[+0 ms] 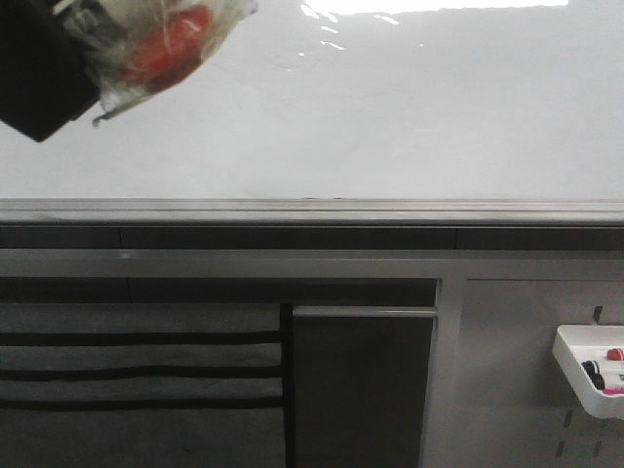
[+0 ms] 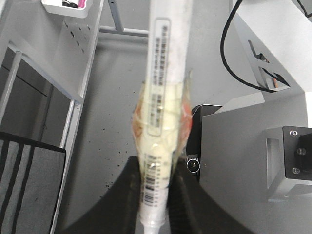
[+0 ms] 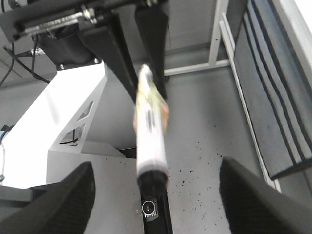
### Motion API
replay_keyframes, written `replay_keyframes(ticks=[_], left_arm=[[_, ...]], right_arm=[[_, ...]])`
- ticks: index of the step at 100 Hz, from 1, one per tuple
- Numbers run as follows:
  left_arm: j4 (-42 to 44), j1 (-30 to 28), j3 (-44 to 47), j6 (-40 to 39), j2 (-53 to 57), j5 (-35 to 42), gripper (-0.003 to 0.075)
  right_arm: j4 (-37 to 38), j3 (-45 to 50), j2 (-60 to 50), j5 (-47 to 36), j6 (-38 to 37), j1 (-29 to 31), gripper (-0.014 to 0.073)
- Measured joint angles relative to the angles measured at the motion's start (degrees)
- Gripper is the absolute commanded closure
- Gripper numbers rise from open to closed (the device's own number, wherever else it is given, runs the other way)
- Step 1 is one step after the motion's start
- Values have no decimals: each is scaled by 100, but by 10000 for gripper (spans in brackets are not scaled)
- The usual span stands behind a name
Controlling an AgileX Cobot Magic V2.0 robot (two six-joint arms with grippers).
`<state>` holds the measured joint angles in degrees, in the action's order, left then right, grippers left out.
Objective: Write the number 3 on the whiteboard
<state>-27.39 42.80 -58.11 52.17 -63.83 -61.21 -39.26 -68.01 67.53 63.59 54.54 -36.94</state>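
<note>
The whiteboard (image 1: pixel 390 117) fills the upper front view, glossy with glare at the top, and has a grey rail (image 1: pixel 312 210) along its lower edge. No inked number 3 shows on it. My left gripper (image 1: pixel 39 68) is at the upper left of the front view. It is shut on a white marker (image 1: pixel 156 49) wrapped in clear and red tape. In the left wrist view my left gripper (image 2: pixel 155 170) clamps the barcode-labelled marker (image 2: pixel 163 73). My right gripper (image 3: pixel 155 195) is open and empty. It looks at the marker (image 3: pixel 151 131) held in the left gripper's fingers (image 3: pixel 109 48). Whether the marker touches the board is hidden.
A grey pegboard panel (image 1: pixel 517 341) at lower right carries a white tray (image 1: pixel 575 366) holding spare markers; the tray also shows in the left wrist view (image 2: pixel 63 10). A grey striped cloth (image 1: pixel 136 370) hangs lower left. Black cables (image 2: pixel 234 58) and the white robot base (image 2: pixel 273 39) are below.
</note>
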Motion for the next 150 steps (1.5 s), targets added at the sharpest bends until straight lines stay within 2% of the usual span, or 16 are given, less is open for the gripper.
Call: replay_keyframes(ticks=[16,26,54,80,95,104,109,119,126,131,137,150], left_arm=[[0,3,0,0,0,0,738],[0,14,0,0,0,0,738],[0,14,-9,0,0,0,738],[0,14,-9,4,0,127,738],[0,14,-9,4,0,136,734],[0,14,-9,4,0,136,660],[0,14,-9,4,0,141,573],[40,14,-9,4,0,209,340],[175,14,-9,4,0,335,237],[317,-1,-9,-58,20,432,209],[531,-80,-9,-285,53,575,213],[796,-443,-9,-702,314,812,218]], right_arm=[[16,-74,440,-327,13,-497,118],[26,-74,600,-409,26,-579,142],[38,-74,668,-459,35,-601,326],[60,-74,668,-462,35,-601,582],[81,-74,668,-471,35,-601,632],[81,-74,668,-471,35,-601,632],[81,-74,668,-471,35,-601,632],[81,-74,668,-460,35,-601,632],[98,-74,668,-460,35,-601,632],[146,-74,668,-495,35,-601,631],[270,-74,668,-561,-58,-601,632],[997,-74,516,-824,-773,-513,632]])
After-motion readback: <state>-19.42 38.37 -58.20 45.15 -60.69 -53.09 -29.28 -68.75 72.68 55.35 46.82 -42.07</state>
